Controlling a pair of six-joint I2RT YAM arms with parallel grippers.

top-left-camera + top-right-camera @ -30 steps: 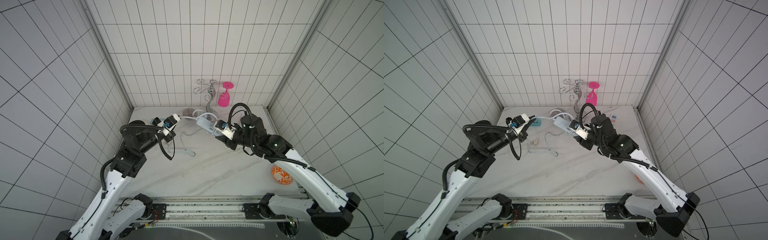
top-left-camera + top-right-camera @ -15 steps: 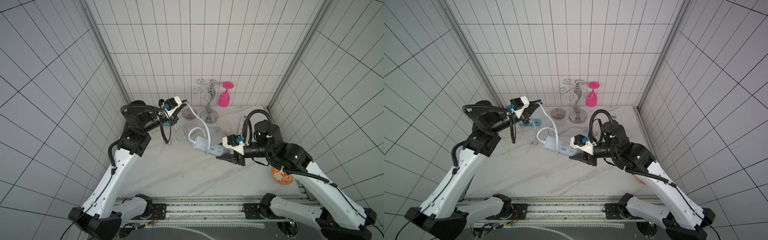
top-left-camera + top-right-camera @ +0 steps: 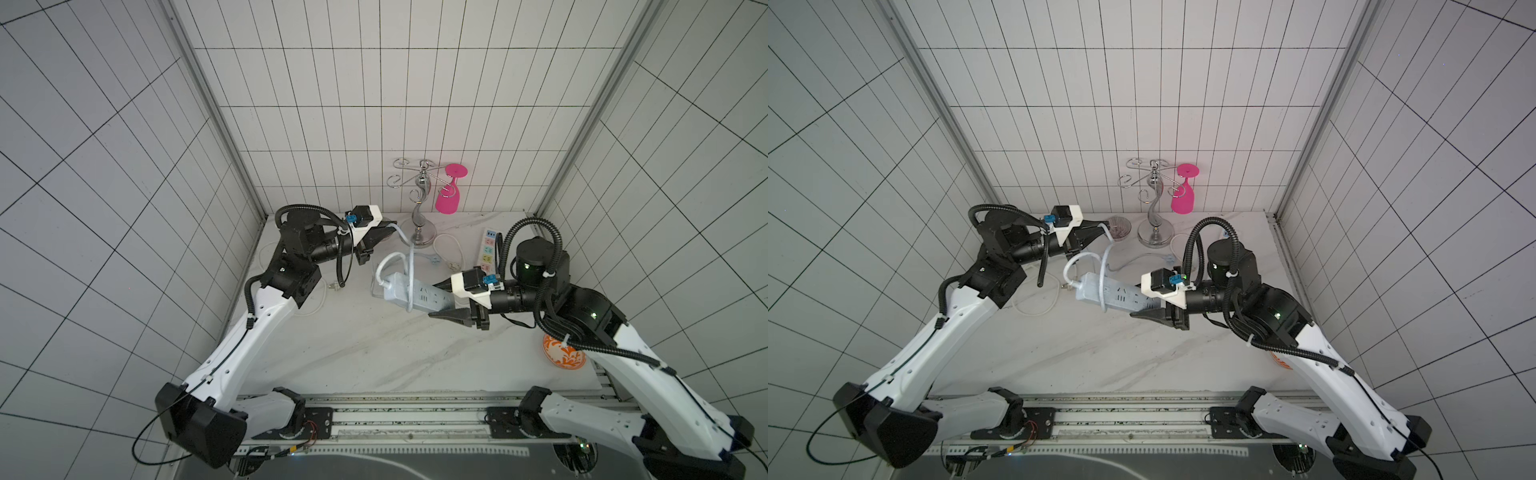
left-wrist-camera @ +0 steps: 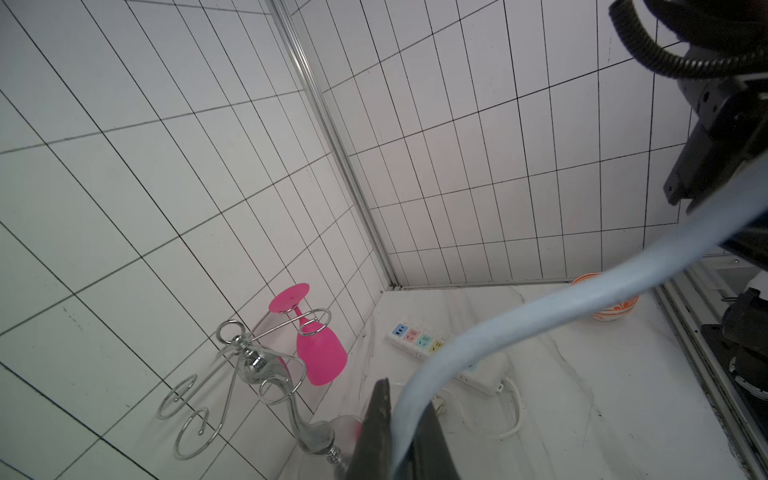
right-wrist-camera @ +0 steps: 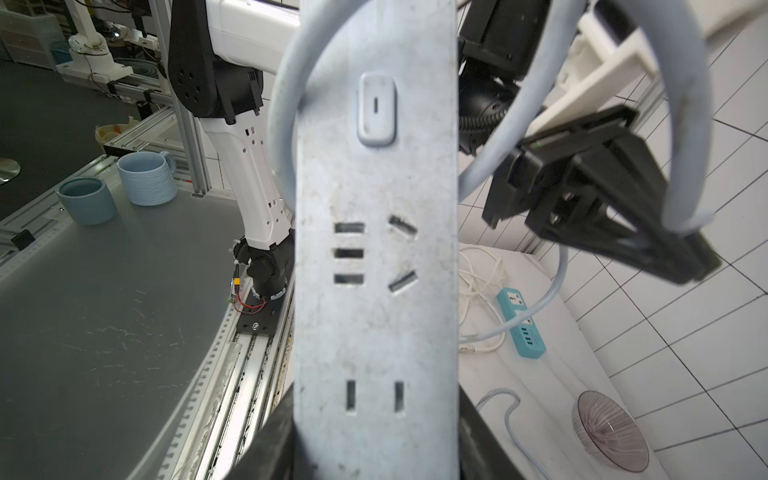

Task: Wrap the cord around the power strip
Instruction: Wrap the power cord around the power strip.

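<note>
The pale grey-blue power strip (image 3: pixel 415 297) (image 3: pixel 1117 293) hangs above the middle of the table, sockets up. My right gripper (image 3: pixel 440 305) (image 3: pixel 1148 301) is shut on its right end, and in the right wrist view the strip (image 5: pixel 374 249) fills the space between the right gripper's (image 5: pixel 376 440) fingers. The cord (image 3: pixel 411 266) (image 3: pixel 1105 266) leaves the strip's left end in a loop and crosses over the strip's top. It climbs to my left gripper (image 3: pixel 388 230) (image 3: pixel 1098 228), which is shut on it near the back. In the left wrist view the cord (image 4: pixel 540 316) runs out from the left gripper (image 4: pixel 405 415).
A chrome glass rack (image 3: pixel 422 208) with a pink glass (image 3: pixel 448 199) stands at the back. Near it lie a white strip with coloured sockets (image 3: pixel 489 249), a clear dish (image 3: pixel 1119 227), a teal strip (image 5: pixel 521 322) and loose white cord (image 3: pixel 316 299). An orange bowl (image 3: pixel 563 353) sits at the right.
My right gripper has carried the strip from the back toward the table's middle. My left gripper moved to the right with the cord, which now lies across the strip.
</note>
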